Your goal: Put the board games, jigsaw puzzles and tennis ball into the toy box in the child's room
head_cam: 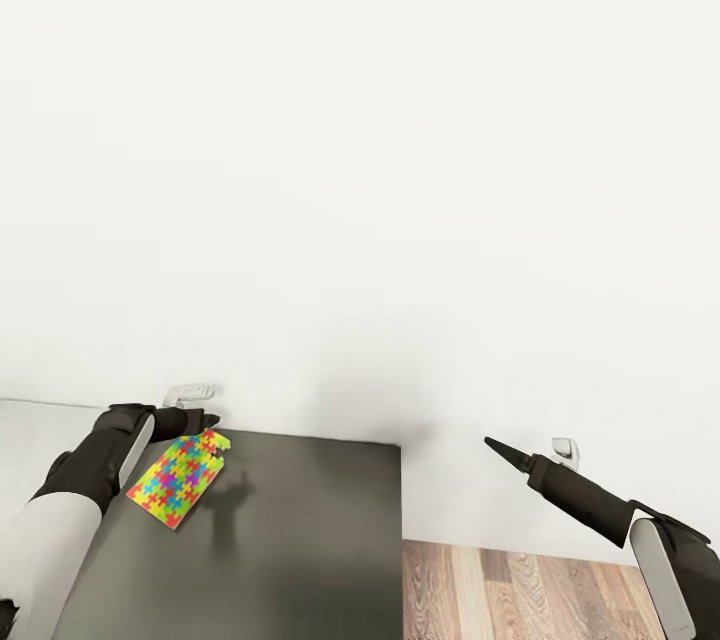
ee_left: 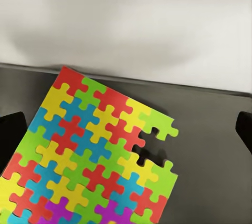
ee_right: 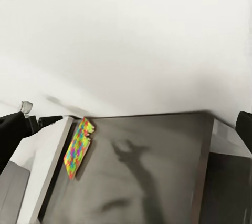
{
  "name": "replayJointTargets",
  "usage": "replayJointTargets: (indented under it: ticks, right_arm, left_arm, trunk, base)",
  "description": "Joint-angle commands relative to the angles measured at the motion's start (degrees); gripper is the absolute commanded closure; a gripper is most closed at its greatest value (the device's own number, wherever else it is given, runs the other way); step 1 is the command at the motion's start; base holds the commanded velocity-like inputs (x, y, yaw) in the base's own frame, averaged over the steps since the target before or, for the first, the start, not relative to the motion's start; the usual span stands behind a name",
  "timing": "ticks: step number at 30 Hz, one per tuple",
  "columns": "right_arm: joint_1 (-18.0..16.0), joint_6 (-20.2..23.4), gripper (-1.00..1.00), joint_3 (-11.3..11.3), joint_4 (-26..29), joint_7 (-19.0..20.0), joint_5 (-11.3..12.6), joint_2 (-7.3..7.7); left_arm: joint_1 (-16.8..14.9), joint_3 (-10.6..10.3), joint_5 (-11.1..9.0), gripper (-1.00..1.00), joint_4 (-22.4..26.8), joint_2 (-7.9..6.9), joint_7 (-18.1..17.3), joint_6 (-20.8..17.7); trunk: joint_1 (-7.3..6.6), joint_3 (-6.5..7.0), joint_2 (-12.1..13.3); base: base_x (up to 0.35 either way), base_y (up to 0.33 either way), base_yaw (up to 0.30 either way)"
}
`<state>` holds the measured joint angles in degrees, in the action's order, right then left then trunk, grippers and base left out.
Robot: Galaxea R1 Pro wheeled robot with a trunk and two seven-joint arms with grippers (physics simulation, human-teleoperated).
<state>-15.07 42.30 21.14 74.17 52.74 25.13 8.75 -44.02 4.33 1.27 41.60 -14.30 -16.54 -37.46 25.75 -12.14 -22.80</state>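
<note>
One jigsaw puzzle (head_cam: 180,478), a thin square of yellow, green, red and blue pieces, lies on the dark grey table top (head_cam: 30,430), near its back left corner. In the right wrist view the jigsaw puzzle (ee_right: 77,148) lies near the table top's left edge. My left gripper (head_cam: 205,417) hovers just above its upper corner, fingers (ee_left: 11,134) spread wide with the puzzle (ee_left: 89,166) close beneath them; I cannot tell if they touch it. My right gripper (head_cam: 492,444) hangs open in the air off the table's right side. The toy box is out of view.
A white wall rises straight behind the table. The two small white things seen low against it are parts of my own arms, by the grippers. Wood-plank floor (head_cam: 520,590) lies to the right of the dark table top, under my right arm.
</note>
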Motion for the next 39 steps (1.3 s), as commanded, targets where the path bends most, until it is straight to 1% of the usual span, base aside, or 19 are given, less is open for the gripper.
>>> replayJointTargets:
  ticks: [1, 11, 20, 25, 39]
  right_arm:
    - [0.0, 0.3, -1.00, 0.0, 0.0, 0.1, 0.2, 0.01]
    - [0.0, 0.3, -1.00, 0.0, 0.0, 0.1, 0.2, 0.12]
    - [0.0, 0.2, -1.00, 0.1, 0.0, 0.1, 0.2, 0.25]
    - [0.0, 0.2, -1.00, 0.1, 0.0, 0.1, 0.2, 0.24]
    - [0.0, 0.2, -1.00, 0.2, 0.0, 0.1, 0.2, 0.28]
  left_arm:
    - [0.0, 0.2, 0.2, -1.00, 0.1, 0.01, -0.3, -0.3]
    - [0.0, 0.2, 0.5, -1.00, 0.1, -0.02, -0.3, -0.2]
    - [0.0, 0.2, 0.5, -1.00, -0.1, -0.30, -0.3, 2.0]
    - [0.1, 0.2, 0.5, -1.00, -0.1, -0.96, -0.3, 2.4]
    - [0.1, 0.2, 0.4, -1.00, -0.1, -3.51, -0.5, 2.7]
  trunk:
    - [0.03, -0.21, -0.1]
    - [0.03, -1.15, -0.1]
    - [0.03, -1.99, -0.1]
    - [0.03, -2.46, -0.1]
    - [0.03, -3.77, -0.1]
  base:
    - [0.000, 0.000, 0.000]
    - [0.000, 0.000, 0.000]
    - [0.000, 0.000, 0.000]
    - [0.000, 0.000, 0.000]
    - [0.000, 0.000, 0.000]
